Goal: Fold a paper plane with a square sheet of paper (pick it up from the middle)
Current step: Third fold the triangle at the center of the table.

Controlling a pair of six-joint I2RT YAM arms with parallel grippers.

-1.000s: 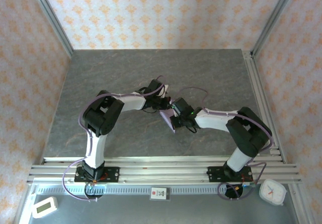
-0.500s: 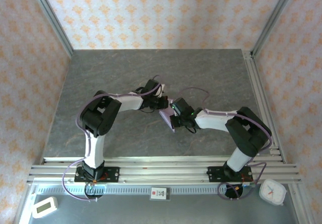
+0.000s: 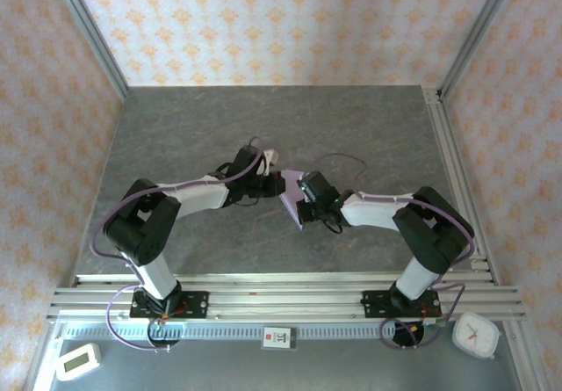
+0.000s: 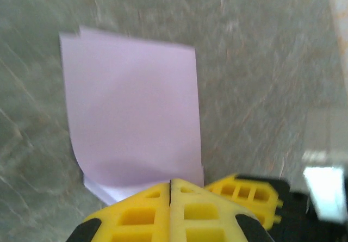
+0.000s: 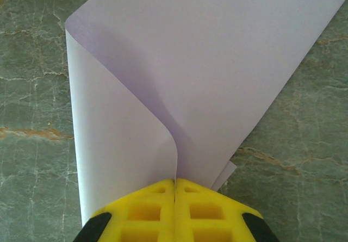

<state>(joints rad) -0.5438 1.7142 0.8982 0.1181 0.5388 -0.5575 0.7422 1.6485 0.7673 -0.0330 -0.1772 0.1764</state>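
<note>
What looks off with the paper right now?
The square sheet of paper is folded unevenly: the fold is a loose curl, not a crease, and an under-layer corner pokes out beside it. Left wrist view shows stepped, misaligned edges too.

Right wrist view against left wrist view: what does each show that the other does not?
Right wrist: the square sheet of paper curls over in a rounded, uncreased bend that runs into the shut right tool. Left wrist: the sheet's far corners, and the shut left tool at its near edge. Both: lilac paper above the grey marbled table.
</note>
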